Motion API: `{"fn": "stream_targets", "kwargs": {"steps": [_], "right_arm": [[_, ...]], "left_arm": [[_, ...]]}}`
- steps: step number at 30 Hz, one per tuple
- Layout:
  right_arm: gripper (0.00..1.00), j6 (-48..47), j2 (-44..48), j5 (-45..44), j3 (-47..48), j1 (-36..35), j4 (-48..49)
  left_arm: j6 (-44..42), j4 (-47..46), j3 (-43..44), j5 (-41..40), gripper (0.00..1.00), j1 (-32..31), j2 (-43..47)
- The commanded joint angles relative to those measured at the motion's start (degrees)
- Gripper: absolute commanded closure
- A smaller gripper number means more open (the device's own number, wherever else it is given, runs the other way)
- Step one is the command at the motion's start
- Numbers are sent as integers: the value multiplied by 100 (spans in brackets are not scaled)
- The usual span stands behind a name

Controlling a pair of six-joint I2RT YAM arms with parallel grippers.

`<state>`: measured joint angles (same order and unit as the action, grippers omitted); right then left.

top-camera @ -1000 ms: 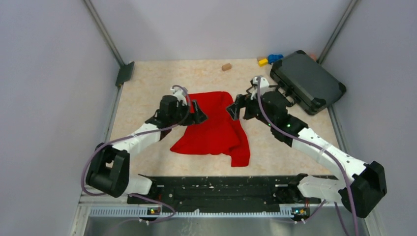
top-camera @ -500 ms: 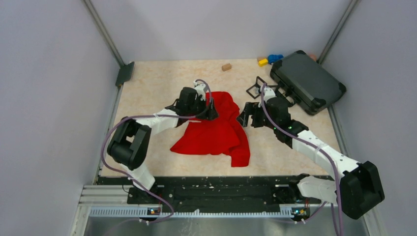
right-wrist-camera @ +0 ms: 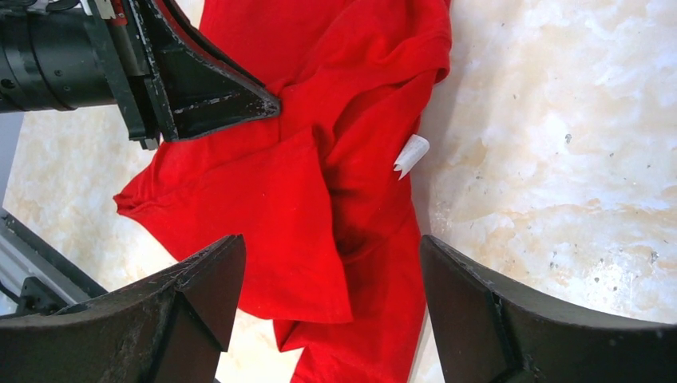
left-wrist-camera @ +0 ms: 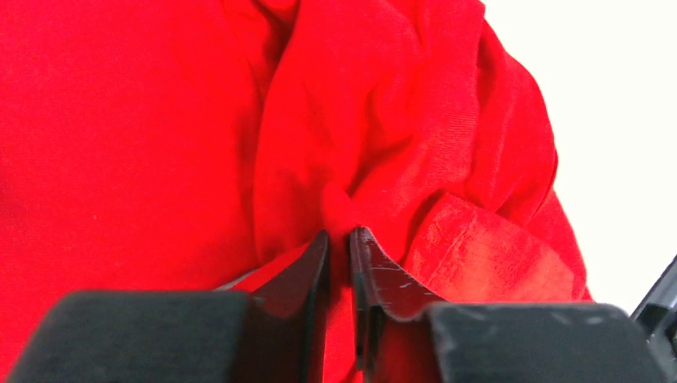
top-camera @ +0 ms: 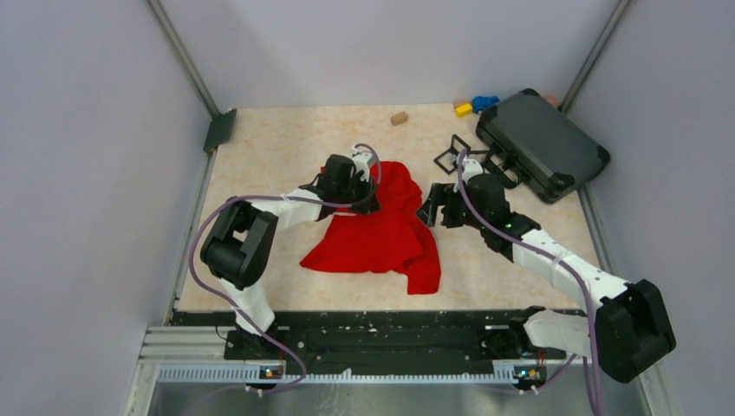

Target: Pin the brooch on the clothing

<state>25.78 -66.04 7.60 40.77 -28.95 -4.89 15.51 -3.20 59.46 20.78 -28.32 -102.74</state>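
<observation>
The left gripper (left-wrist-camera: 339, 239) had its jaws pressed nearly together on a narrow ridge of the red garment (top-camera: 381, 238), near the cloth's middle. That hold looked slight: only a thin fold sat between the tips, so a pull would likely let it slide free, or drag the whole loose heap across the worktop (top-camera: 277, 147) instead of raising one layer. How many layers were caught could not be told; if several, a pin might later go through front and back together.

The right gripper (right-wrist-camera: 331, 239) hung spread wide and empty above the garment's right side, close to the white tag (right-wrist-camera: 411, 154). The two grippers were near each other over the same cloth, so a careless approach could knock them together or tug the fold out of the left one. No brooch could be found in any view, which was perhaps the larger worry: nothing here was ready to be pinned.

The garment lay crumpled in the middle of a pale, beige-mottled worktop. At the far right a black case (top-camera: 542, 143) sat askew, with a black open frame (top-camera: 455, 156) beside it, yellow (top-camera: 464, 109) and blue (top-camera: 485, 102) blocks behind, and a small brown block (top-camera: 399, 118) well apart. Plain grey walls (top-camera: 390, 43) closed the stall in.
</observation>
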Motion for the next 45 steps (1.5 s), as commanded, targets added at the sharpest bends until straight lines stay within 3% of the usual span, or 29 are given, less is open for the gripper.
{"fn": "stream_targets", "kwargs": {"steps": [1, 2, 7, 14, 20, 25, 30, 45], "right_arm": [[19, 7, 19, -116, 40, 54, 56], [19, -13, 11, -141, 56, 56, 39], [20, -153, -146, -340, 252, 56, -97], [22, -239, -717, -209, 770, 56, 174], [22, -77, -1443, 285, 1102, -44, 843], [24, -97, -2386, 349, 1612, -258, 1089], [30, -250, -3510, 607, 2533, -479, 1048], [28, -468, -6053, 1137, 5372, -1124, 620]], "left_arm": [[28, -271, -17, 159, 93, -23, 204], [76, -322, -117, 83, 100, -25, 379], [206, -333, -867, -428, 100, -32, 1729], [441, 1208, -1885, -1820, 100, -20, 3385], [1266, 2320, -2608, -2773, 100, -24, 4268], [1648, 2625, -3035, -2973, 100, -24, 4919], [1796, 2549, -3232, -2924, 100, -25, 5295], [1662, 2784, -3043, -2993, 100, -21, 5394]]}}
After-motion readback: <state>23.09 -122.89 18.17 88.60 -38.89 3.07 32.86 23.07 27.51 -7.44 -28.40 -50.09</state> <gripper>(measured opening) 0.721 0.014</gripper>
